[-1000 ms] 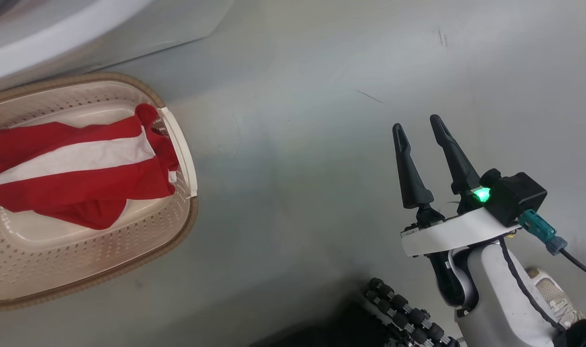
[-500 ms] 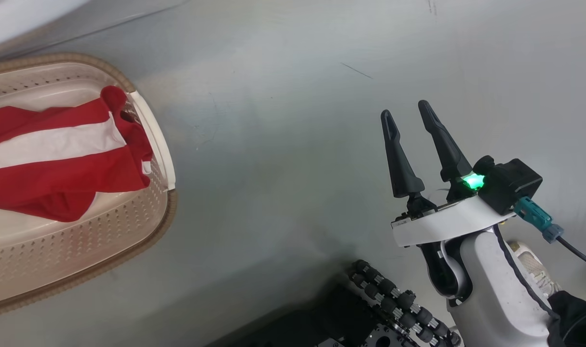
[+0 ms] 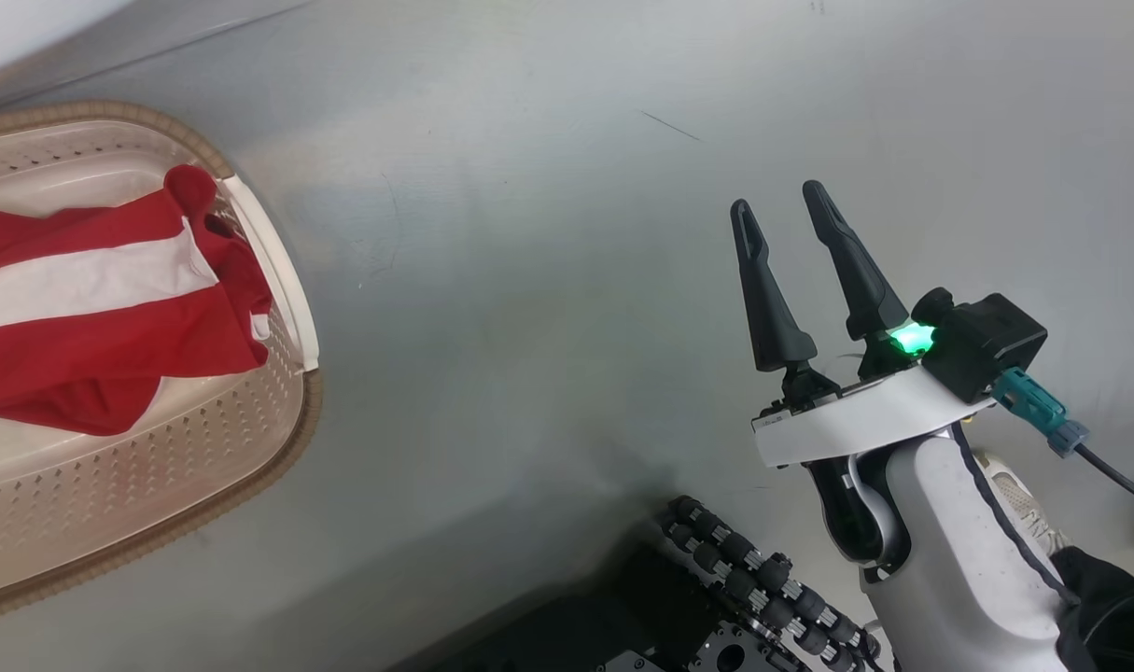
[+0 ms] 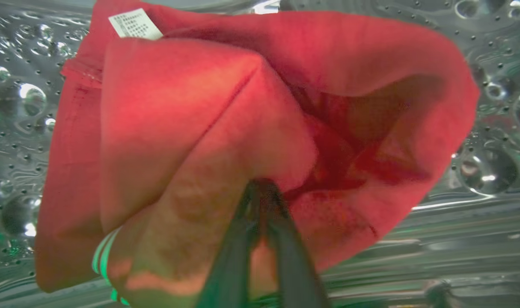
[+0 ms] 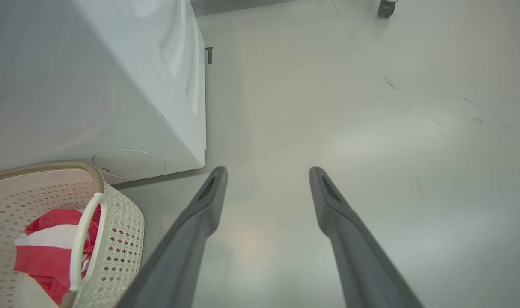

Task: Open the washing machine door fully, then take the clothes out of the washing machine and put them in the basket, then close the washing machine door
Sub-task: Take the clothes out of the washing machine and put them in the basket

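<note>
Head view: red-and-white clothes (image 3: 91,317) lie inside the cream basket (image 3: 156,485).

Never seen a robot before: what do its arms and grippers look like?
Right gripper: two long, tapered dark fingers on a white wrist ring, beside a black box, green light and teal-plugged black cable. Pale forearm, dark seam. Left gripper: dark fingers too.

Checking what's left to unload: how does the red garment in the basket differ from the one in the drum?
The basket garment shows a broad white stripe; the drum garment shows mostly plain red with a small white label. The basket garment lies loose in the basket, untouched; the drum garment is bunched inside the steel drum, with the jaws of the left gripper pinched on it. Both are soft red fabric.
</note>
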